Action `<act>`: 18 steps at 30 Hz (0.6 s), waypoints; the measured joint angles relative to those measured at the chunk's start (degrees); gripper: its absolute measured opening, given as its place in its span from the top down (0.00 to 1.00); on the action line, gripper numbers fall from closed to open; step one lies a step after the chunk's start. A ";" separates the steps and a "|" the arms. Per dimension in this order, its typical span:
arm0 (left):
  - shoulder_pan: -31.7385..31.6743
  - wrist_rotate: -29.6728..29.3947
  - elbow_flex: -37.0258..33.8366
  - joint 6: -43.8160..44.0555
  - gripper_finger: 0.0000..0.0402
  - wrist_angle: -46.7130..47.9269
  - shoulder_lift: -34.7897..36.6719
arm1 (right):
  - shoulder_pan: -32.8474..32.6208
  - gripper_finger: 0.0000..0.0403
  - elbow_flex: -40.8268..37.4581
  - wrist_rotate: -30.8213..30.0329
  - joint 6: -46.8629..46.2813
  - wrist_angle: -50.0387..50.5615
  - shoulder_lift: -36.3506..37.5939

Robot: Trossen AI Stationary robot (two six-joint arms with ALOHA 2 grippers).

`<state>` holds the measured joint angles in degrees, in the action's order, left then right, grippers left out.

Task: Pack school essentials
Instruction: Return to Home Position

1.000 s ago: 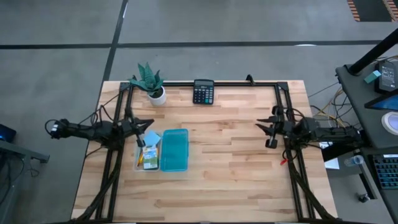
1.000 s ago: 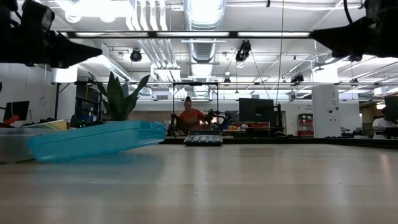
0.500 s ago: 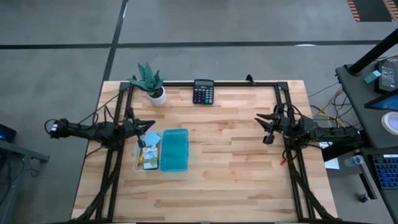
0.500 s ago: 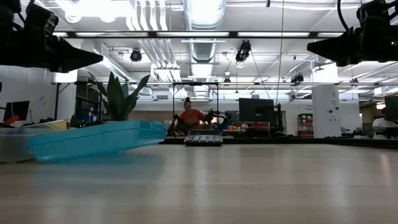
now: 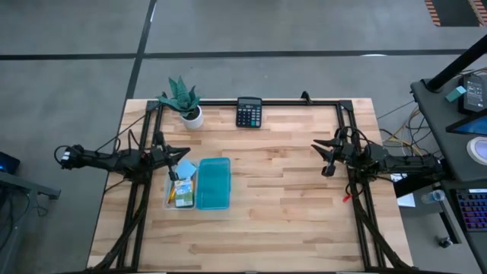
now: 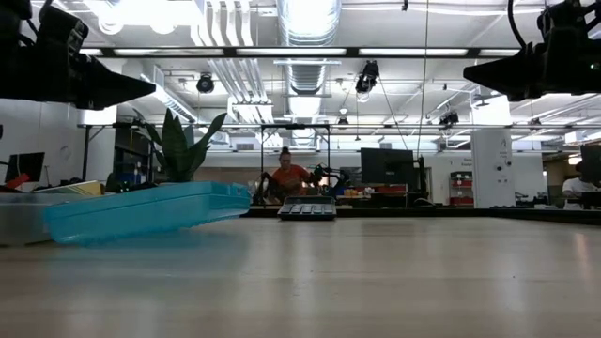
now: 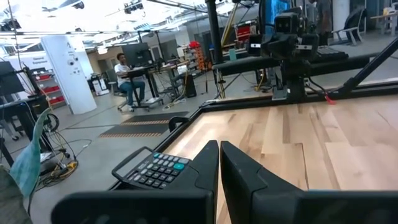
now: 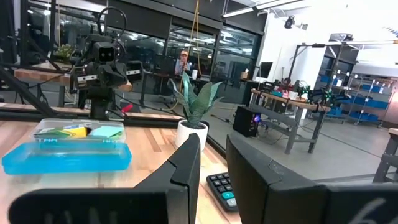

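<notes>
The school essentials point(image 5: 180, 192), yellow, green and light-blue small stationery, lie in a clear box point(image 5: 172, 199) on the table's left half. They also show in the right wrist view as school essentials point(image 8: 79, 131). A teal lid point(image 5: 214, 183) lies on the table against the box's right side. My left gripper point(image 5: 185, 152) hangs shut in the air just beyond the box's far end, pointing level toward the table's right; its fingers point(image 7: 205, 163) nearly meet. My right gripper point(image 5: 321, 157) hangs at the table's right and points left. Nothing is in the narrow gap at its tips point(image 8: 212, 142).
A green plant in a white pot point(image 5: 186, 105) and a black calculator point(image 5: 249, 112) stand at the far edge. Black frame rails point(image 5: 270, 102) run along the far side and past both arms. Bare wood point(image 5: 278, 198) stretches between lid and right arm. A person point(image 6: 285, 178) sits far behind.
My right gripper has turned a little at the wrist, and its tips have swung slightly toward the table's middle and dipped. The arm stays where it was and the gap between the fingers looks the same. The box and lid have not moved; my left gripper has dipped slightly.
</notes>
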<state>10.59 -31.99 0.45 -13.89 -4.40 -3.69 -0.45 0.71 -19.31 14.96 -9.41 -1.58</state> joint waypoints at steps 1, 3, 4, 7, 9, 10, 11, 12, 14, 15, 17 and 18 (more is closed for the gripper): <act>-0.01 0.00 0.00 0.00 1.00 0.00 0.00 | 0.00 0.83 0.00 0.00 0.00 0.02 0.00; -0.02 0.00 0.00 0.00 1.00 0.00 -0.14 | 0.00 0.83 0.00 0.00 0.00 0.00 -0.01; 0.00 0.00 0.00 0.00 1.00 -0.02 -0.15 | 0.00 0.83 0.00 0.00 0.00 0.00 -0.02; -0.02 0.02 -0.02 0.00 1.00 -0.13 -0.51 | 0.00 0.83 0.00 0.00 0.00 0.00 -0.02; 0.00 0.00 -0.02 0.00 1.00 -0.21 -0.52 | 0.00 0.83 0.02 0.00 0.02 0.00 -0.02; 0.00 0.01 -0.02 0.00 1.00 -0.24 -0.52 | 0.00 0.83 0.02 0.00 0.02 0.00 -0.02; 0.00 0.00 -0.03 0.00 1.00 -0.27 -0.52 | 0.00 0.83 0.02 0.00 0.02 0.00 -0.02; 0.00 0.00 -0.04 0.00 1.00 -0.36 -0.52 | 0.00 0.83 0.02 0.00 0.02 0.00 -0.02; 0.00 0.00 -0.04 0.00 1.00 -0.52 -0.52 | 0.00 0.83 0.02 0.00 0.00 0.00 -0.04; 0.00 0.00 -0.04 -0.02 1.00 -0.52 -0.52 | 0.00 0.83 0.02 0.00 0.02 0.00 -0.03; -0.01 0.02 -0.04 0.00 1.00 -0.55 -0.52 | 0.00 0.83 0.02 0.00 0.00 0.00 -0.04; 0.00 0.00 -0.04 0.00 1.00 -0.55 -0.52 | 0.00 0.83 0.02 0.00 0.02 0.00 -0.04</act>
<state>10.59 -31.98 0.40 -13.89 -4.95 -4.21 -0.45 0.73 -19.31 14.98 -9.41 -1.63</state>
